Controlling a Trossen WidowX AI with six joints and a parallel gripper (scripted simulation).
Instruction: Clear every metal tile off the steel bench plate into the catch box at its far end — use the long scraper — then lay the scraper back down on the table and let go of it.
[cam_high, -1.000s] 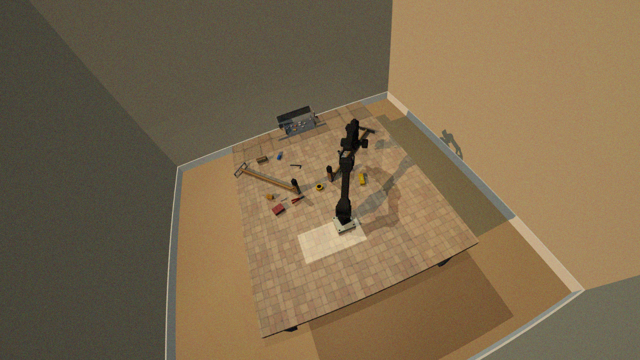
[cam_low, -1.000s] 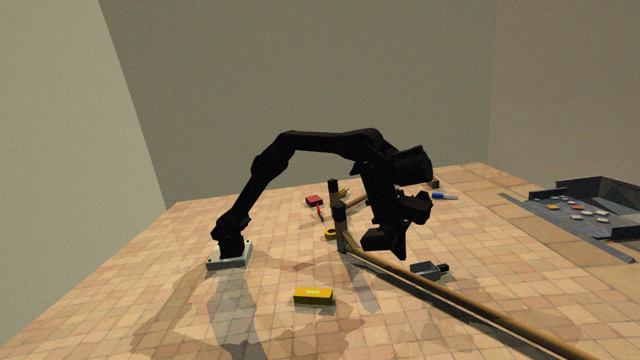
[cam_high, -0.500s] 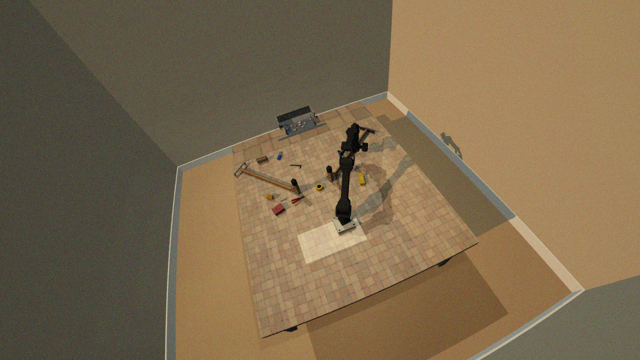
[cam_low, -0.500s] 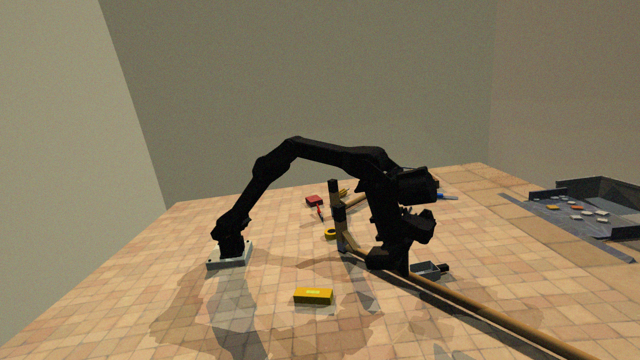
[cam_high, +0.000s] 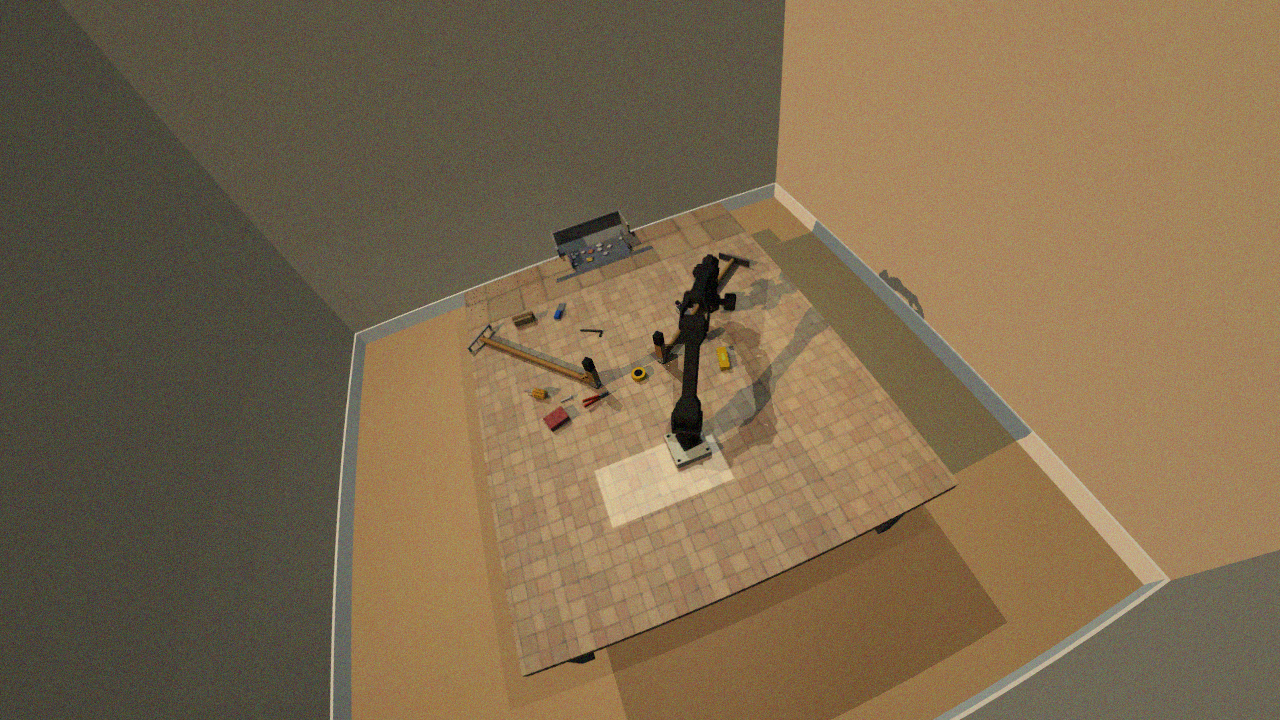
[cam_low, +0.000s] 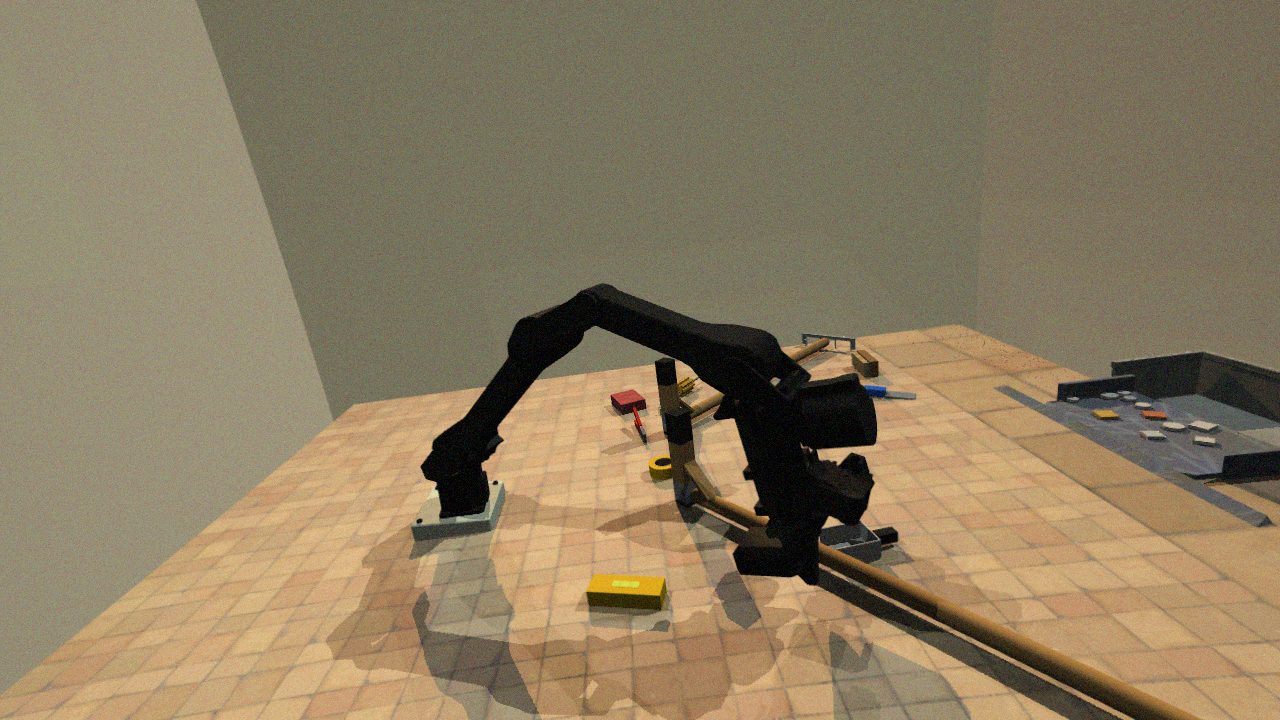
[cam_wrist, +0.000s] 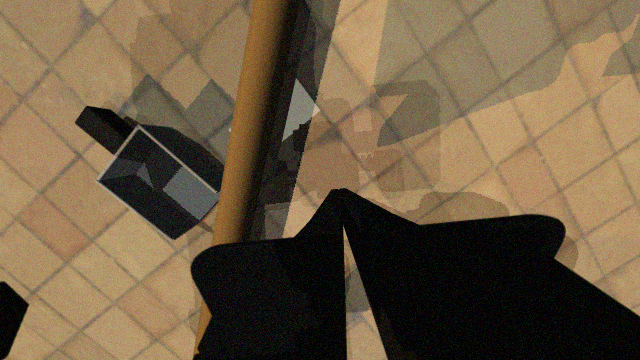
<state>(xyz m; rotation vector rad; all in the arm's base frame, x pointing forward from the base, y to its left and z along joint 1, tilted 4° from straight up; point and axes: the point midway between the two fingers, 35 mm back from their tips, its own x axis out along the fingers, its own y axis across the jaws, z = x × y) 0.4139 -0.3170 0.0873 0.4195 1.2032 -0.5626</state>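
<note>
The scraper (cam_wrist: 250, 130) lies flat on the table (cam_low: 268, 555), its long wooden shaft running just to the left of my gripper (cam_wrist: 338, 194) in the wrist view and passing under the edge of my left finger (cam_wrist: 280, 290). My fingers are pressed together with only a hairline seam between them, and they hold nothing; the shaft is beside them, not in them. In the exterior view my gripper (cam_low: 787, 564) hangs low over the shaft (cam_low: 966, 626), close to the table, tips pointing down. One end of the shaft meets an upright post (cam_low: 677, 447); the other runs out of that view at the lower right.

Just left of the shaft sits a small open grey box (cam_wrist: 160, 175) with a dark stub at one end, nearly touching the wood. A yellow block (cam_low: 626, 591) lies on the near side, well apart from me, and a yellow ring (cam_low: 660, 465) rests by the post.

Far off to the right is the plate (cam_low: 1056, 420), with the tiles (cam_low: 1154, 420) scattered near the catch box (cam_low: 1199, 371). A second long tool (cam_high: 537, 358) lies far from my arm
</note>
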